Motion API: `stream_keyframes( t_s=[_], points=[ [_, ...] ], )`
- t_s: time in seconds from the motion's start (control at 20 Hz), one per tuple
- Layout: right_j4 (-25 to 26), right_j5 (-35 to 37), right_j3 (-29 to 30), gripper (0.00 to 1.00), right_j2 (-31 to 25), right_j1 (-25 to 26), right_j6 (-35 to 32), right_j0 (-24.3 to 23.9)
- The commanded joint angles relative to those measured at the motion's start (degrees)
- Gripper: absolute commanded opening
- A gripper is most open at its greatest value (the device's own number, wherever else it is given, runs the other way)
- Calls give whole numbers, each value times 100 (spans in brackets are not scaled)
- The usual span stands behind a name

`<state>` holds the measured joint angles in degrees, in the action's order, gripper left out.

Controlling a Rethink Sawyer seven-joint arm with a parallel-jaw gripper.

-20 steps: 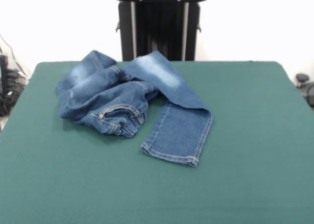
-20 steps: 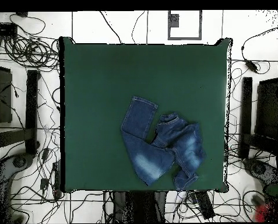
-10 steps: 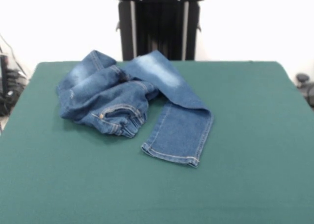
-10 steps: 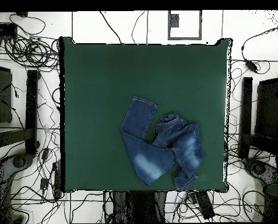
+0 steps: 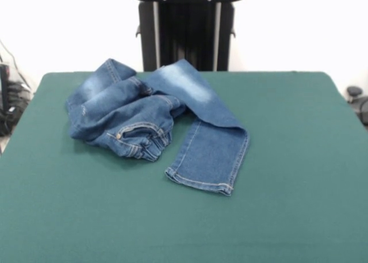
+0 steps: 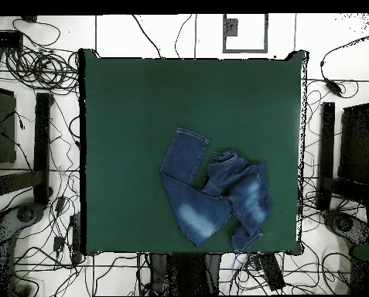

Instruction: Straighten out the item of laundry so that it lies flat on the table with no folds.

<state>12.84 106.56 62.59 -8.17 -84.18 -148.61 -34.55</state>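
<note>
Fingers out of sight; crumpled jeans (image 5: 155, 122) lie on table (image 5: 287, 159).

One pair of jeans (image 5: 158, 122) (image 6: 214, 199) lies crumpled on one green desk (image 5: 287, 159) (image 6: 133, 124).

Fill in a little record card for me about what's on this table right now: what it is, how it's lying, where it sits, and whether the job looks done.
item: small blue denim jeans with faded pale patches and orange-tan stitching
surface: large dark green felt-like table
lay of the item: one leg stretched out flat with its hem showing; the rest bunched in a crumpled heap
place: overhead, near the table's bottom edge, right of centre
robot's tool: not seen in either view
job state: not done; folds remain
</note>
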Motion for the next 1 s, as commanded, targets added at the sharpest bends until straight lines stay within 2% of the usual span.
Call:
stream_keyframes(
  t_s=[0.05,0.25,0.4,0.65,1.0],
  points=[
    [-378,-890,1530,100,39,-136,1683,308],
    [-448,-1476,1993,100,175,-187,1689,358],
    [-447,-1626,2096,100,202,-197,1727,358],
    [-354,-1564,2043,100,118,-200,1793,315],
    [-476,-1357,2048,100,66,-141,1941,248]
  ],
)
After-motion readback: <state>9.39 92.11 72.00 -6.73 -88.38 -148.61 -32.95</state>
